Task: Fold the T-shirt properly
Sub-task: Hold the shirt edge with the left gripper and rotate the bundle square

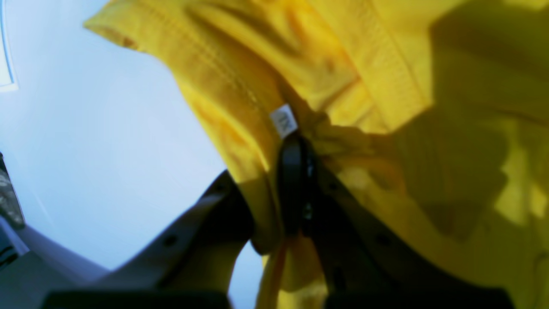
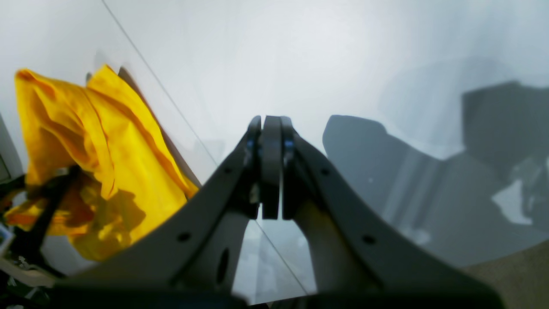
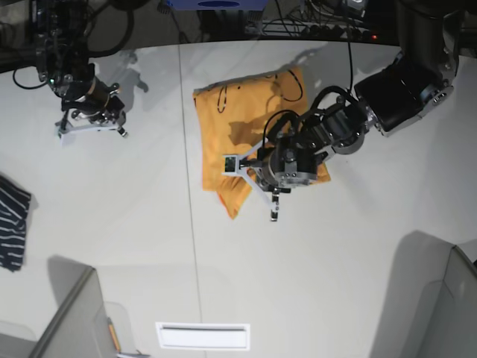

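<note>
The T-shirt is orange-yellow, like an egg yolk. It has thin black lines drawn on its top part. A small white tag with tiny grey marks sits on the yellow cloth. The desk under the T-shirt is plain white. Far to the left of the T-shirt lies a dark blue cloth with thin white stripes. Both claws are dark grey and black.
</note>
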`<state>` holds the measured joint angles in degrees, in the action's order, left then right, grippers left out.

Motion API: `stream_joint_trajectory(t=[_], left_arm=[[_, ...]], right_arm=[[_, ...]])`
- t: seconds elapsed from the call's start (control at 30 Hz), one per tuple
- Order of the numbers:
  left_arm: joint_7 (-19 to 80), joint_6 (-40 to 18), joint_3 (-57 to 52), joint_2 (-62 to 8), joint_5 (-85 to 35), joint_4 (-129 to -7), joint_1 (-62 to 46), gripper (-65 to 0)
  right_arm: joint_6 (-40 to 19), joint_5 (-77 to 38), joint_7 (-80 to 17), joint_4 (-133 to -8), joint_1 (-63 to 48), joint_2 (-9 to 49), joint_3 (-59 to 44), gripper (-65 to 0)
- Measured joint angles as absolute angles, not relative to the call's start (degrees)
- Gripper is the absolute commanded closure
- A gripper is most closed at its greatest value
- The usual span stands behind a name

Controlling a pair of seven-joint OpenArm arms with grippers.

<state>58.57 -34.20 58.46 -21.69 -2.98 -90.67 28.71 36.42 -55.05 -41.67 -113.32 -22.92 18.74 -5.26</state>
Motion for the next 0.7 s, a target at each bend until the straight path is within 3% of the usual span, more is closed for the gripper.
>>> stream_joint_trajectory(t=[0.43,0.7], left_arm=[[58.0,-34.8,58.4,-14.8,-2.3,-83.7,28.7,0.0],[57.6,-34.8,58.3,-14.5,-2.9,-81.6,28.9,0.0]], right_arm=[[36.4,-55.2,-41.8,-113.3,-22.8,17.9,-5.3,0.0],[36.4,-55.1,-41.6,-113.3,-22.7,17.8,-5.3,0.0]])
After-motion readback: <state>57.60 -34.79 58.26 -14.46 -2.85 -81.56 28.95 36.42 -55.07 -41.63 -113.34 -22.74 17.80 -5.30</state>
